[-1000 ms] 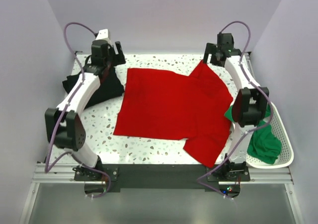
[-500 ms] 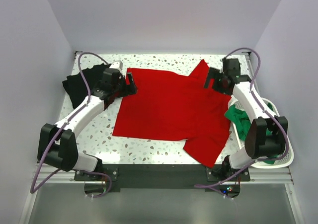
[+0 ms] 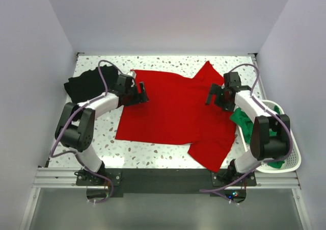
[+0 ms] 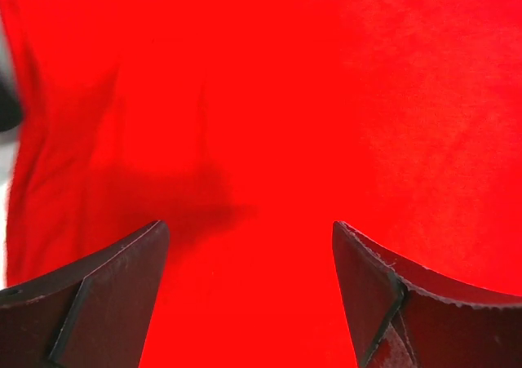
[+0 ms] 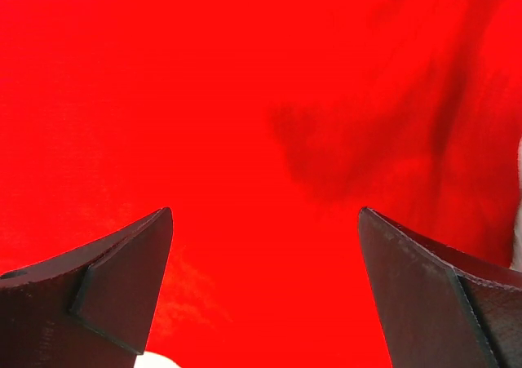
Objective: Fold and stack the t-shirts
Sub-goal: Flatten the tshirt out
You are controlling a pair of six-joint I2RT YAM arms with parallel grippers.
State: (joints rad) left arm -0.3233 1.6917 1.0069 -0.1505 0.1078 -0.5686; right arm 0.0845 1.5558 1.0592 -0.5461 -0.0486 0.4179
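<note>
Both our arms have swung in from the back corners, so the left gripper and right gripper now hang wide open, holding nothing, over the bright red cloth t-shirt spread mostly flat mid-frame. Looks like we're lining up its first fold; no grab yet.

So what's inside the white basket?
A green shirt, bunched up and spilling over the basket rim. The right arm covers much of it, so anything underneath is hidden.

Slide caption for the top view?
Left pincer and right pincer, both open, over spread red t-shirt; black t-shirt left, green t-shirt in basket.
</note>
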